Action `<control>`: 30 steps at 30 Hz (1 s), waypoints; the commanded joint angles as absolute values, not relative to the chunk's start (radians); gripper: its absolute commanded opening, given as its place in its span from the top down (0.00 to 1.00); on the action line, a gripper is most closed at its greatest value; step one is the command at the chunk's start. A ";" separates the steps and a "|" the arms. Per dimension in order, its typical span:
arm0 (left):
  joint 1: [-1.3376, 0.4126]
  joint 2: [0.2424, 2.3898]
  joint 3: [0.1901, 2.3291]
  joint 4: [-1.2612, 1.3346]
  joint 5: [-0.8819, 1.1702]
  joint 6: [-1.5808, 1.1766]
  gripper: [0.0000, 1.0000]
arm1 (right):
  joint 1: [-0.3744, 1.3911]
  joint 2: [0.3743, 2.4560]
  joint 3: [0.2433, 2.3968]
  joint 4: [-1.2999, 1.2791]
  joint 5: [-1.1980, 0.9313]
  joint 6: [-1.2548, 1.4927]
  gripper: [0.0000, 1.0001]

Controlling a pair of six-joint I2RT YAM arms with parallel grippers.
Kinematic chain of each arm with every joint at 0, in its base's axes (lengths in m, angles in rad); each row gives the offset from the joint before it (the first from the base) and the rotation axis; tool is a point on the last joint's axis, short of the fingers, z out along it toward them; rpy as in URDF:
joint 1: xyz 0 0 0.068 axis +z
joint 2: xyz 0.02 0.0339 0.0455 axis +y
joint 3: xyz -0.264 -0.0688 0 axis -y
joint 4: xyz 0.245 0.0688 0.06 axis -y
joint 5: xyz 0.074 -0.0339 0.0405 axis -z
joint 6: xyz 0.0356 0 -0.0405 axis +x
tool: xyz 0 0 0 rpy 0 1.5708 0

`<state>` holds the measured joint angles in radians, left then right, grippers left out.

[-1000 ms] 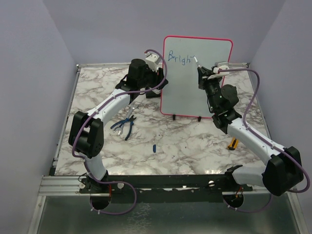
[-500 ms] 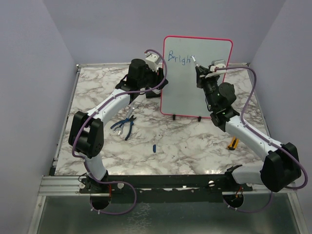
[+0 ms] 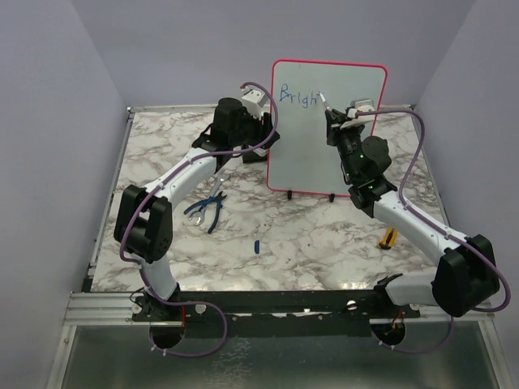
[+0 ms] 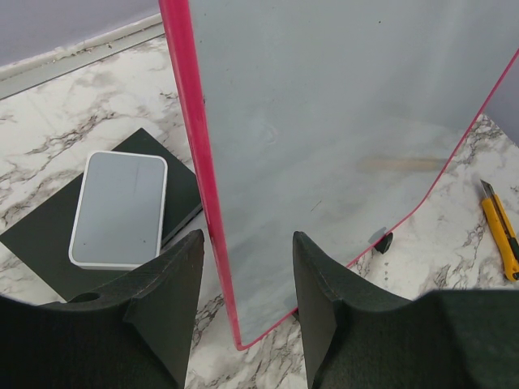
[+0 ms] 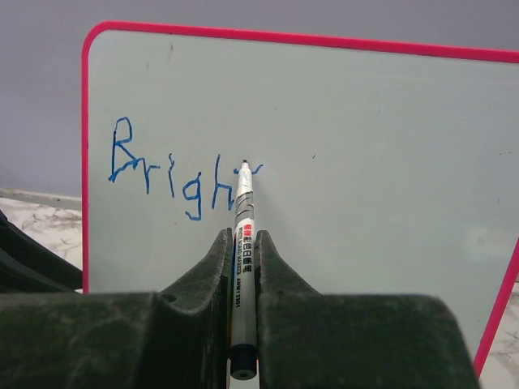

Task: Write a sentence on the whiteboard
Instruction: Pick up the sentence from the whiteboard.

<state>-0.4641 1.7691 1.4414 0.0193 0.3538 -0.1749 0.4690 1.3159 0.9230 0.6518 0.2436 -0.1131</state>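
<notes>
The whiteboard stands upright at the back of the table, pale with a red-pink frame. The sentence reads "Bright" in blue at its top left, and also shows in the right wrist view. My right gripper is shut on a grey marker, whose tip touches the board at the "t". In the top view this gripper is in front of the board's upper middle. My left gripper is open, its jaws either side of the board's left red edge, without visible contact.
A white-topped eraser block lies on a black pad left of the board. Blue-handled pliers and a small blue cap lie on the marble table. A yellow utility knife lies at the right.
My right arm has shifted a little left and closer to the board, with the marker tip staying at the end of "Bright". The left arm has not moved.
</notes>
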 commanded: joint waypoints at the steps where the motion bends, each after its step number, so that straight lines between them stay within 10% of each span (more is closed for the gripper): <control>1: -0.465 1.730 1.448 0.020 0.365 -0.172 0.51 | 0.462 1.307 0.903 0.664 0.274 -0.109 0.99; 30: -0.465 1.723 1.448 0.020 0.361 -0.173 0.51 | 0.462 1.206 0.814 0.656 0.214 -0.100 0.99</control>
<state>-0.4641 1.7580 1.4414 0.0158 0.3542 -0.1749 0.4690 1.2617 0.8425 0.6487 0.2615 -0.0883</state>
